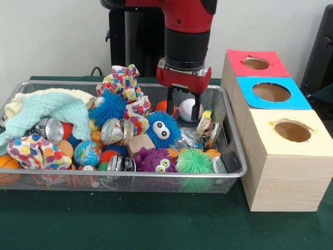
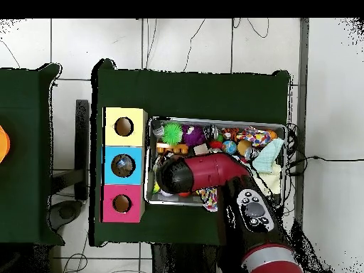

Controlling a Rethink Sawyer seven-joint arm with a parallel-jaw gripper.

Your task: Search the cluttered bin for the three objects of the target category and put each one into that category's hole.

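Front view
Gripper (image 1: 183, 105): lowered into the wire bin (image 1: 31, 179) at its far right end; black fingers (image 1: 172, 100) spread in front of a baseball (image 1: 188, 109), touching or not cannot be told.
Baseball: white, red stitching, low against the bin's far wall, beside an orange ball (image 1: 162, 105).
Boxes: red (image 1: 239, 66), blue (image 1: 296, 101), yellow (image 1: 317, 138) tops, one round hole each, right of the bin.

Overhead view
Arm (image 2: 213, 172): red, stretched across the bin (image 2: 213, 121); gripper hidden under it.
Boxes: yellow (image 2: 135, 115), blue (image 2: 109, 165), red (image 2: 108, 204) in a row left of the bin.
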